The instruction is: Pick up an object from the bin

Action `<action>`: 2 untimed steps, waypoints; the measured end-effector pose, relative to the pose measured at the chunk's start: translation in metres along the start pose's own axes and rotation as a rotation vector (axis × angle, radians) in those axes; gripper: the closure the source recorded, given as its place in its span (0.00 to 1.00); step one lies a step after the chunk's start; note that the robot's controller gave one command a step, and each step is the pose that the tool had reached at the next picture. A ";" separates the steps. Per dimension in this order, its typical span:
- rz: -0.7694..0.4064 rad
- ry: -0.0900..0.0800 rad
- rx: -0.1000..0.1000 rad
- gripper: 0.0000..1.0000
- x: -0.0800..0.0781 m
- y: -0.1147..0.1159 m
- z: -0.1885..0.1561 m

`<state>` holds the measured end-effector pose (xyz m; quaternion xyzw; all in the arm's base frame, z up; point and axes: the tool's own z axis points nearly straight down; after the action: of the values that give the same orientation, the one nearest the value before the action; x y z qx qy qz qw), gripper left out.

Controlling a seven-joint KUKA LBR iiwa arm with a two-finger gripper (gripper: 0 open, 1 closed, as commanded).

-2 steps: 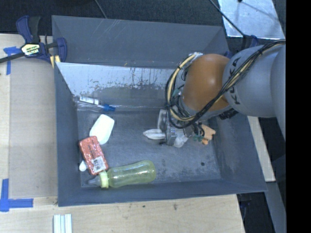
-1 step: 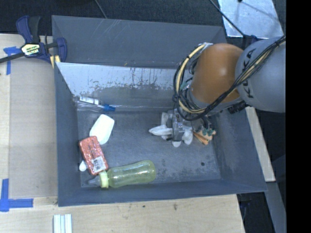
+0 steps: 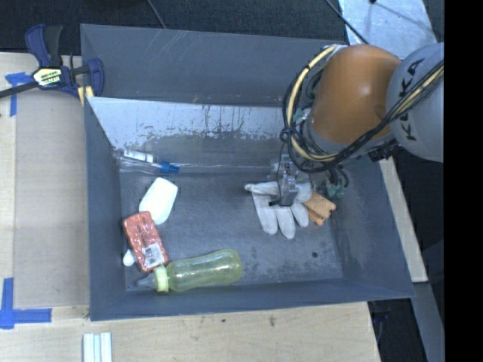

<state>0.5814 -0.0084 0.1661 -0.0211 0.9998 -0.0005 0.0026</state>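
My gripper: It is hanging low, right over the top part of the white glove. It looks like it is touching the glove, but I am not sure.
Gripper state: I cannot tell if it is let go or clenched. My own arm is hiding it from above.
White glove: This is the thing I am over. It is lying flat on the floor of the grey bin, on the side where my arm is coming in.
Little orange thing: It is lying just beside the glove, on its right side, touching it.
White soap-shaped lump: It is lying well off to the left of the glove.
Red packet: It is lying far left of the glove too, a bit nearer the front, just under the white lump.
Yellow-green bottle: It is lying on its side, left of the glove and nearer the front, touching the red packet.
Clear pen with a blue end: It is lying far left of the glove, toward the back.
My orange cover: It is sitting above the glove, with black and yellow cables looping round it.
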 end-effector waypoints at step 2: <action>-0.169 0.003 -0.002 1.00 0.063 0.000 0.043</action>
<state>0.5188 -0.0113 0.1230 -0.1054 0.9944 0.0000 0.0011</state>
